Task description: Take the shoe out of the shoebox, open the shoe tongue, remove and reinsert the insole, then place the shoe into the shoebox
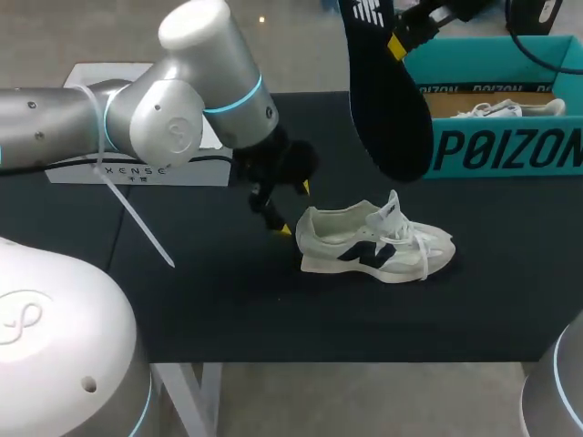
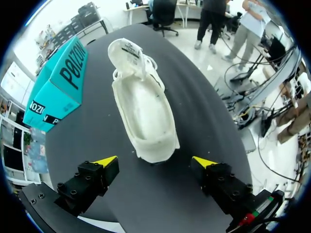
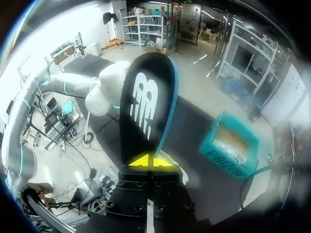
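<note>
A white shoe with dark side marks [image 1: 373,241] lies on the black table, toe to the right and tongue pulled up. My left gripper [image 1: 295,208] stands open just behind its heel. In the left wrist view the shoe [image 2: 146,111] lies ahead of the open left gripper [image 2: 155,161], its inside bare, the heel between the yellow tips without touching them. My right gripper [image 1: 396,44] is shut on the black insole [image 1: 387,100], which hangs high above the table near the teal shoebox [image 1: 501,100]. In the right wrist view the insole [image 3: 146,107] stands out from the shut right gripper [image 3: 150,160].
The open shoebox [image 3: 231,145] at the back right holds a second white shoe [image 1: 496,109]. A white flat box [image 1: 137,168] lies at the back left under my left arm. The shoebox [image 2: 56,87] also shows beside the shoe in the left wrist view.
</note>
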`<state>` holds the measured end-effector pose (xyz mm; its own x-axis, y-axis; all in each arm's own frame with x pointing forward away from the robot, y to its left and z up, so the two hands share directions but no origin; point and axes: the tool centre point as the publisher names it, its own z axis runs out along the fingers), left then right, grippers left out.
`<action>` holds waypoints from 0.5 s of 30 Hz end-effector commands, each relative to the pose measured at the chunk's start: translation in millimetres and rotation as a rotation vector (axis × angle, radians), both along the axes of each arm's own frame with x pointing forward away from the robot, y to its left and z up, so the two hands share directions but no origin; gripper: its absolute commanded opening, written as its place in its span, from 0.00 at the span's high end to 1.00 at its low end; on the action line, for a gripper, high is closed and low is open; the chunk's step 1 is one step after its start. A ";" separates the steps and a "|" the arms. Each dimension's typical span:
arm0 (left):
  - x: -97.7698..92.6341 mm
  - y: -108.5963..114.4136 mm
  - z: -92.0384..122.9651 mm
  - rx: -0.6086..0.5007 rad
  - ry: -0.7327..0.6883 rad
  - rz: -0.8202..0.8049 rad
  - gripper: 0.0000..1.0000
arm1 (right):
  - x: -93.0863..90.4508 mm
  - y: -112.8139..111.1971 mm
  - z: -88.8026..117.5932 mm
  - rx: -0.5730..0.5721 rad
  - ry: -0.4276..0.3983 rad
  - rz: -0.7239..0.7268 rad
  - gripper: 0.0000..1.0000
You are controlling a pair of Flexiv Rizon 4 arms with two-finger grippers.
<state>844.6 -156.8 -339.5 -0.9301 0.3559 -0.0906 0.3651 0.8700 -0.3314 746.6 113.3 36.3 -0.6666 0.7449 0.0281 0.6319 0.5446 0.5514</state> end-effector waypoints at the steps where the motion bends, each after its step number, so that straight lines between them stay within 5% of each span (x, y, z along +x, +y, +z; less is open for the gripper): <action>1: -0.2 0.1 0.3 0.002 -0.001 0.000 0.00 | -3.4 -12.8 -0.8 0.013 -0.012 -0.010 1.00; 15: -0.2 0.1 0.3 0.002 -0.001 0.000 0.00 | -0.2 -24.8 2.6 0.010 -0.038 -0.042 1.00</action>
